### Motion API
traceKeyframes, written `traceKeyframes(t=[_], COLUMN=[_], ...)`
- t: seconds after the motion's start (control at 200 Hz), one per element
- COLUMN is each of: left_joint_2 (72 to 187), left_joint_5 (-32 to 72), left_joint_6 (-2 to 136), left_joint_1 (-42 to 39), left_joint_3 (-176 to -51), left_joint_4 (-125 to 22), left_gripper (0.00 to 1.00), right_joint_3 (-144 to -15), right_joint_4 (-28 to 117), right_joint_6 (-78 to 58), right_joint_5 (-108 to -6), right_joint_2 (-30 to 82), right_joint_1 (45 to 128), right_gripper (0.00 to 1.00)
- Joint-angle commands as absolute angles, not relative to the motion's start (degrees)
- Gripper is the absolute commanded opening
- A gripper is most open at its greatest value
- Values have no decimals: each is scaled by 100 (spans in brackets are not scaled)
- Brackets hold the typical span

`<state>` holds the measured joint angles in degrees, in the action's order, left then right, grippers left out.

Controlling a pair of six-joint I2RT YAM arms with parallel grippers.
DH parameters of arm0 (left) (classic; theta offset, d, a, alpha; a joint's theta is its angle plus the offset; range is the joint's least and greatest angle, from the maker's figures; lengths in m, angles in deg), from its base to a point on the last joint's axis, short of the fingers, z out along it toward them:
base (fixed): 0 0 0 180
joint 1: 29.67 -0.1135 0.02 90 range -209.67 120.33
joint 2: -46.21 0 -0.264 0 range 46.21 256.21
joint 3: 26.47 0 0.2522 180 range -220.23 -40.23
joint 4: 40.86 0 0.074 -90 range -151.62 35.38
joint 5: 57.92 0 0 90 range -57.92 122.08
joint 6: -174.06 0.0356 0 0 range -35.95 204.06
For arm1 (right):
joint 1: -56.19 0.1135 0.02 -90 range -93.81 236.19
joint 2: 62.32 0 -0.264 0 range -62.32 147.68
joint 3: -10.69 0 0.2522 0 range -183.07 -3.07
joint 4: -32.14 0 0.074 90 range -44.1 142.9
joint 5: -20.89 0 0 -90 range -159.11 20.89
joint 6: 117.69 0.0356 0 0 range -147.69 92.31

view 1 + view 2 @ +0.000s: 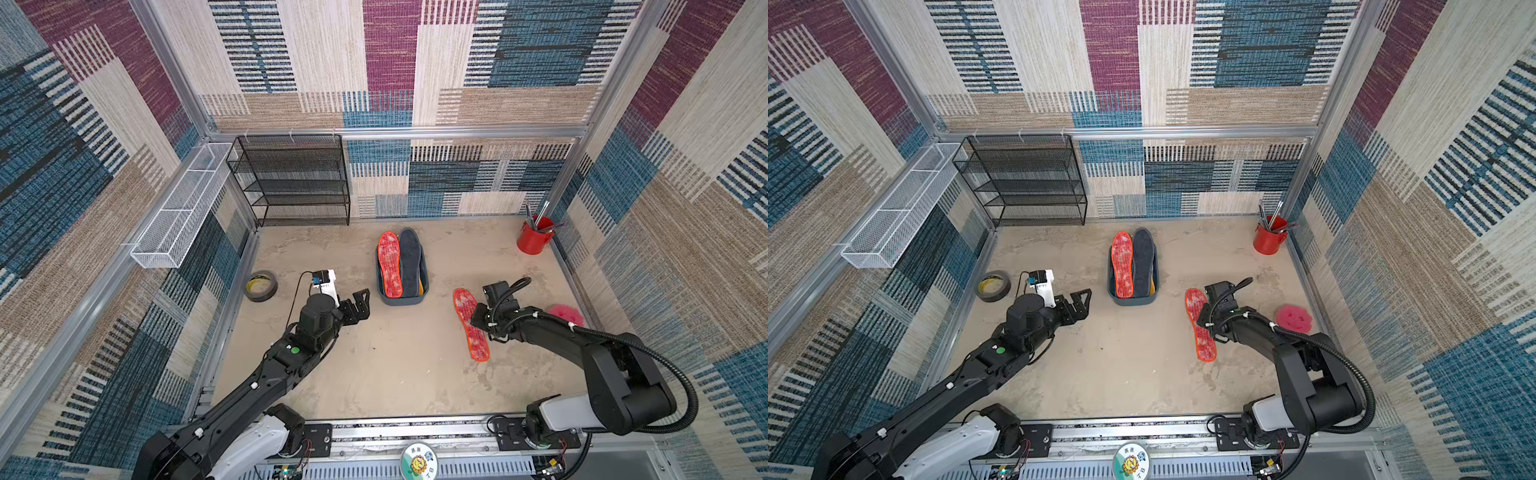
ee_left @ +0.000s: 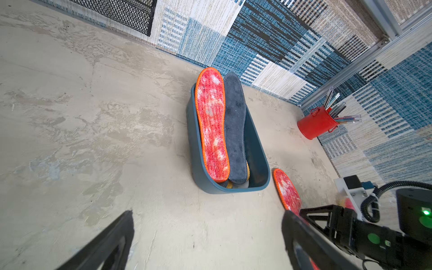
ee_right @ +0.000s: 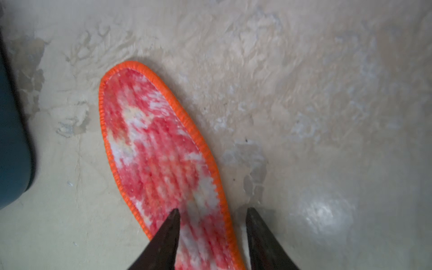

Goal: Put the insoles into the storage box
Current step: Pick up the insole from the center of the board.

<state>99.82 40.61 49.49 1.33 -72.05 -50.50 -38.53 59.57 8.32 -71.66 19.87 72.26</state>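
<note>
Mottled beige floor (image 1: 395, 374), storage box (image 1: 401, 301) holding insoles (image 1: 390, 266).
Left gripper (image 1: 363, 304) gapes wide, empty; right gripper (image 3: 213, 210) part-open astride edge of 1 loose insole (image 3: 159, 152).

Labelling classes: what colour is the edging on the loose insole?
Bright orange; the loose insole shows best in the right wrist view.

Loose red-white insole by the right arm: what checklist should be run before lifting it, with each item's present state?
1. Right gripper straddles the edge of the loose insole: ok, one finger on it, one on the floor.
2. Firm grip: cannot tell; the fingers show a gap, the insole lies flat.
3. Room in the storage box: ok, space beside the dark grey insole.
4. Left gripper out of the way: ok, open, empty, on the box's other side.
5. Floor between insole and box bare: ok.
</note>
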Motion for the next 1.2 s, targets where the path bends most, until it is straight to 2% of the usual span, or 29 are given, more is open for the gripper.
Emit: traceKeyframes(t=[0.0,0.125,0.175,0.501,0.967,1.192], left_joint_2=[9966,9965,9981,10017,10237,10438], left_joint_5=[3962,3955,3955,3919,3704,3189], left_joint_6=[4892,4894,4901,4890,4790,4787], left_joint_1=[127,119,116,74,6,-82], left_joint_3=[-7257,-7266,-7274,-7298,-7259,-7249], left_joint_4=[-4939,-4944,-4952,-4962,-4826,-4568], left_gripper=[100,100,100,100,100,100], right_joint_3=[-3792,-3731,-3707,-3833,-4944,-6007], right_joint_4=[6187,6068,6010,6048,6651,5972], right_joint_6=[707,702,701,659,783,1310], right_joint_5=[-6914,-6822,-6731,-6682,-6468,-6543], right_joint_2=[2156,2280,2307,1828,878,1362], right_joint_1=[7227,7226,7220,7221,7257,7797], right_gripper=[33,14,0,0,0,0])
